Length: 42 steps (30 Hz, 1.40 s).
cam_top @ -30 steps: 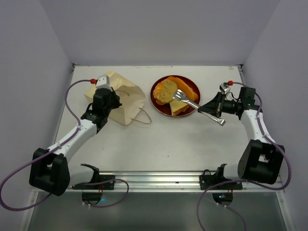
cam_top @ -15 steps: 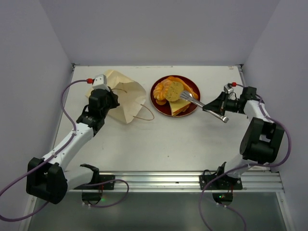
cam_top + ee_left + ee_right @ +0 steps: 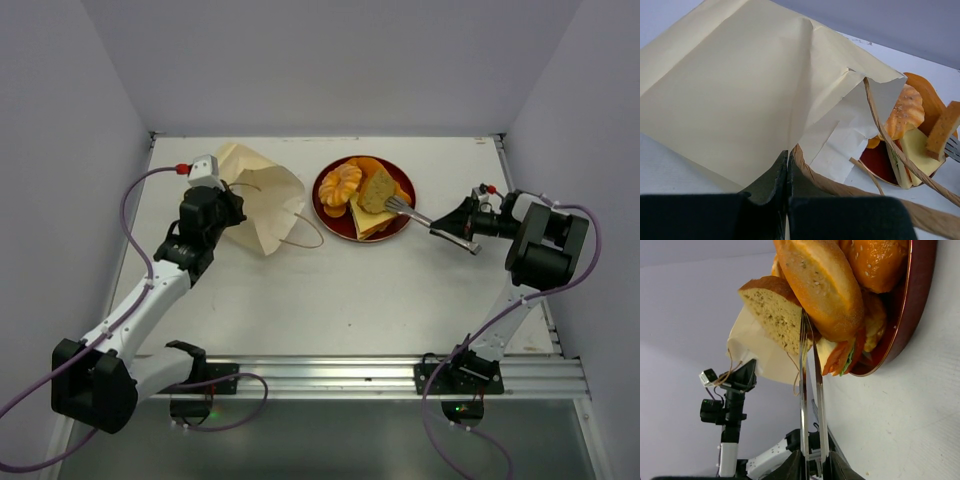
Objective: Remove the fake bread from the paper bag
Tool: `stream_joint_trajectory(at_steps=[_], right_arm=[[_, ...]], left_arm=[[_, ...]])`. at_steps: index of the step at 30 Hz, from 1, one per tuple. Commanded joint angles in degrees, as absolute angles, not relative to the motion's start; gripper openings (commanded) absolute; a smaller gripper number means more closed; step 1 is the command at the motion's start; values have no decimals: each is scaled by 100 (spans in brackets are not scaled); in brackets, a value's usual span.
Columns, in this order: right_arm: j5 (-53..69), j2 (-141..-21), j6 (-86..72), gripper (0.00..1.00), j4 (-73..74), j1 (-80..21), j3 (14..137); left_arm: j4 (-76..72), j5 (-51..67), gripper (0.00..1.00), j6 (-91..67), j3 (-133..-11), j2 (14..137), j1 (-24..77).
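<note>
The cream paper bag [image 3: 258, 195] lies on its side, mouth toward the red plate [image 3: 319, 203]. My left gripper [image 3: 216, 204] is shut on the bag's rim, which shows in the left wrist view [image 3: 786, 161] against the bag's wall [image 3: 730, 90]. The breads lie on the plate: the ridged bun [image 3: 342, 182], the sandwich slice [image 3: 368, 220], the long roll [image 3: 825, 285] and the speckled slice [image 3: 377, 190], which stands on edge. My right gripper [image 3: 472, 222] is shut on metal tongs [image 3: 810, 390]. The tongs' tips touch the speckled slice [image 3: 772, 310]; I cannot tell whether they grip it.
The bag's brown cord handle [image 3: 305, 232] loops onto the table toward the plate. White walls close in the table at the back and both sides. A metal rail [image 3: 330, 368] runs along the near edge.
The speckled slice has moved right across the plate on the tongs and now stands on edge. The right arm has pulled back to the right. The left gripper has raised the bag's rim slightly.
</note>
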State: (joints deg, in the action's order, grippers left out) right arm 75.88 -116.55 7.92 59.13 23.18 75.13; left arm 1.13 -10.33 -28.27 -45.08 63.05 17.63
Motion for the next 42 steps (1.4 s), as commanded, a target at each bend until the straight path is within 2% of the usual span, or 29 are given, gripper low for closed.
stream_joint_trajectory(at_steps=[1,6,19,32,42], right_arm=[[8086,-11584,4851,31,9132,2312,7532],[8138,-11584,4860,41,9141,2312,7541],[8270,-11057,4764,50,9141,2329,7506],[8218,-10547,4729,53,9141,2434,7400],[8086,-9529,4579,53,9141,2584,7479]], left_arm=[[-9,-984,0,-2760,-4474,6179,1705],[192,-984,0,-2760,-4483,6179,1705],[237,-1002,0,-2742,-4465,6082,1705],[290,-984,0,-2725,-4500,5941,1705],[334,-967,0,-2654,-4561,5845,1705]])
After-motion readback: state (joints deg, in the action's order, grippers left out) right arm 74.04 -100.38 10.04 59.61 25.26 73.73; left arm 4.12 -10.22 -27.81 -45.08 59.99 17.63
